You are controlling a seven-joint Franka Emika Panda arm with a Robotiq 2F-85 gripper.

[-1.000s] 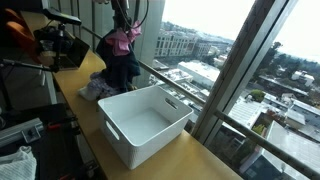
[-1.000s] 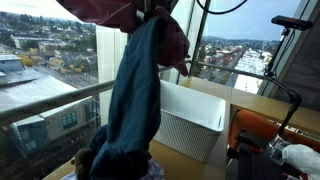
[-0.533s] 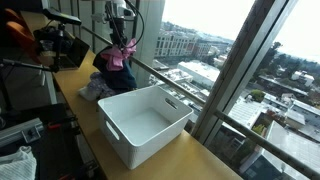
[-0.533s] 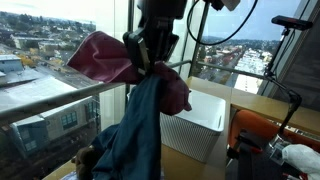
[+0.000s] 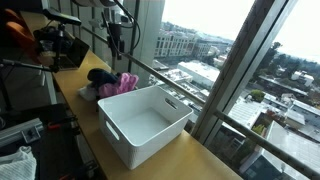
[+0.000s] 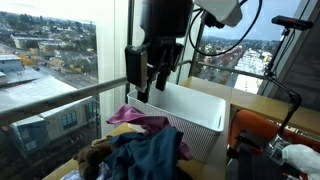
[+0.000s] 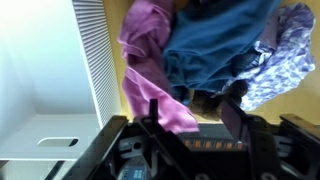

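Observation:
My gripper [image 5: 113, 42] hangs open over a heap of clothes [image 5: 110, 85] on the wooden counter, with nothing between its fingers. It also shows from the side as the gripper [image 6: 155, 85], a short way above the heap [image 6: 140, 150]. In the wrist view the gripper [image 7: 193, 112] looks down on a pink garment [image 7: 148, 60], a blue garment [image 7: 215, 45] and a patterned purple cloth [image 7: 282, 50]. A white plastic basket [image 5: 150, 128] stands empty right beside the heap; its slatted wall [image 7: 95, 60] runs along the pink garment.
Camera gear on stands [image 5: 55, 45] sits behind the heap. A window with a metal rail [image 5: 185, 85] and a slanted post [image 5: 240, 70] borders the counter. An orange object [image 6: 262, 135] lies beyond the basket [image 6: 195, 112].
The gripper has opened and let go of the pink and blue garments. They hung from it high up a second ago and now lie on the heap.

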